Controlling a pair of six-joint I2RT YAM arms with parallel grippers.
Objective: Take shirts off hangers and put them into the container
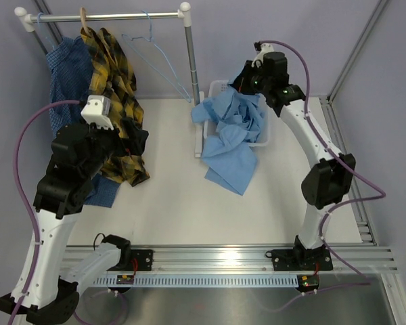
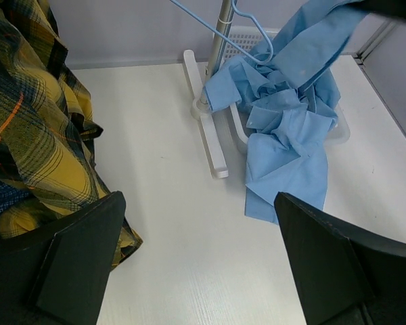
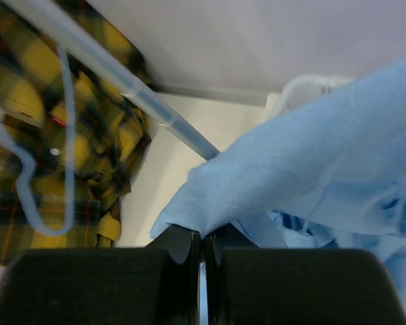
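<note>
The plain light-blue long-sleeved shirt (image 1: 233,135) lies heaped in the small white plastic basket (image 1: 215,87). Its lower part spills over the rim onto the white table (image 1: 176,203), toward 6 o'clock in the top view. We find the right gripper (image 3: 203,249) closed tight on a fold of this shirt, at the heap's 12 o'clock edge. The left gripper (image 2: 199,220) stands wide and holds nothing. It sits beside the yellow-and-black plaid shirt (image 1: 115,81) at 9 o'clock, well apart from the basket.

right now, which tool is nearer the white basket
Right. The right tool is shut on the light blue shirt just above the basket; the left tool hangs open across the table, beside the plaid shirt.
</note>
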